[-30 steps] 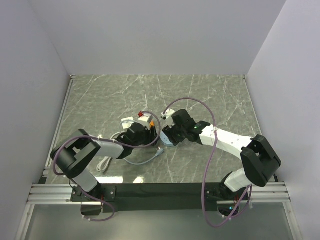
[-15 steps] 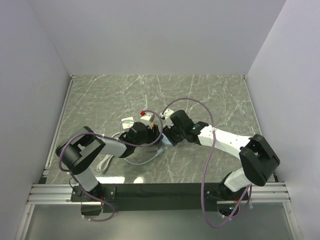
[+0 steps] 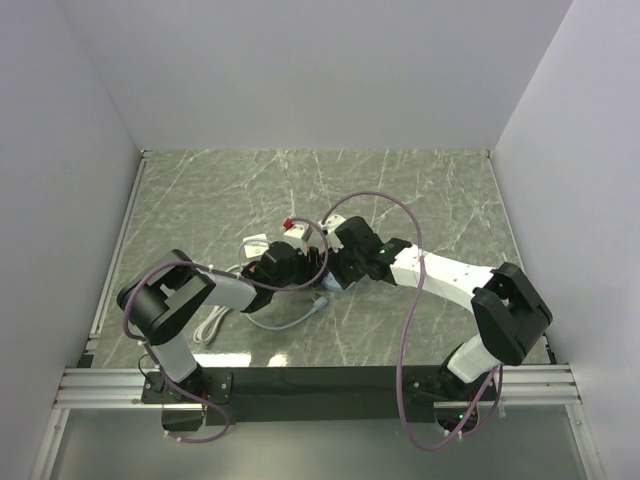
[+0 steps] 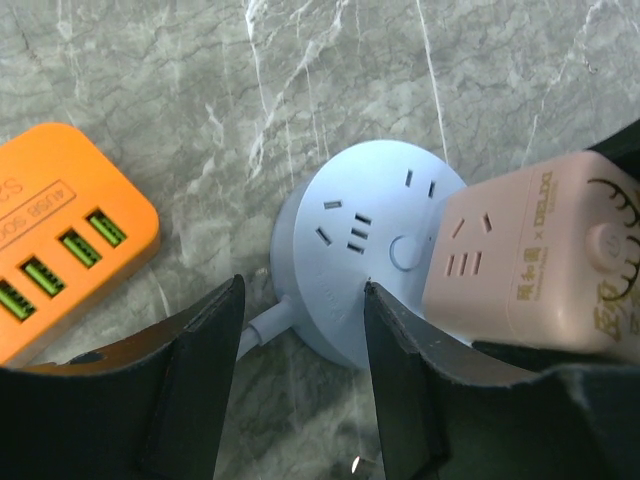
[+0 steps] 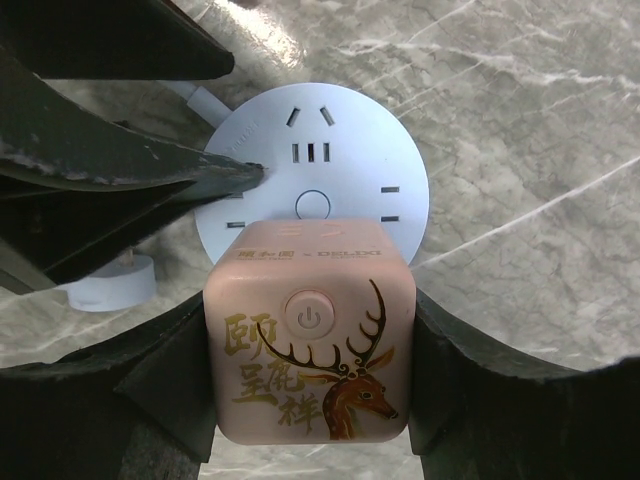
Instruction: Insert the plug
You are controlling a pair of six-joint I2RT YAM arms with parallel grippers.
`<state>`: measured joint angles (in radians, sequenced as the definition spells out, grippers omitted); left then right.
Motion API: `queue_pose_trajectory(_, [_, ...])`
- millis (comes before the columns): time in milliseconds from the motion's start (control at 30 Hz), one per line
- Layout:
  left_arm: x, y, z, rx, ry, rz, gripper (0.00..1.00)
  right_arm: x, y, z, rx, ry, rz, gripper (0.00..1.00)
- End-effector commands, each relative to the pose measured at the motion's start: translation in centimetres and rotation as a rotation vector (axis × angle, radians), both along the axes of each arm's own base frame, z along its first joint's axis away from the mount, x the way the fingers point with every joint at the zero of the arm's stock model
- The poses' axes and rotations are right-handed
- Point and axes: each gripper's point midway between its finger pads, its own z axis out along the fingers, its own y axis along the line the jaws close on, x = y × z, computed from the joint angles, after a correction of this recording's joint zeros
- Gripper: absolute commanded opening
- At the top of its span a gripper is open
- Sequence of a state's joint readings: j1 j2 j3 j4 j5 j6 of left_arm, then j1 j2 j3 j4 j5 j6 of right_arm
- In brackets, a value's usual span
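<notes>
Both arms have drawn closer together over the past second, the left gripper (image 4: 303, 290) sliding right and the right gripper (image 5: 310, 340) edging left. They meet at the pale blue round socket hub (image 4: 345, 250) near the middle of the grey-green marble table (image 4: 150, 80). The left claw stands spread, one finger (image 5: 225, 180) touching the hub's rim. The right claw clamps the pink cube-shaped plug adapter with a deer drawing (image 5: 300, 400), which overlaps the hub's right side; whether it is seated cannot be told. An orange flat USB charger (image 4: 60, 230) lies to the left.
</notes>
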<state>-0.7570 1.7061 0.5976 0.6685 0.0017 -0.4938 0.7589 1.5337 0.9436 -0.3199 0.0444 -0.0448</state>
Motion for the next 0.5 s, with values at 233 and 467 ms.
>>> queue_pose_trajectory(233, [0.2, 1.0, -1.5, 0.037, 0.043, 0.022, 0.56, -2.9, 0.9, -3.0, 0.021, 0.159, -0.172, 0.0])
queue_pose_trajectory(467, [0.8, 2.4, -1.8, 0.034, 0.052, 0.061, 0.57, -3.0, 0.6, -3.4, -0.021, 0.118, -0.214, 0.0])
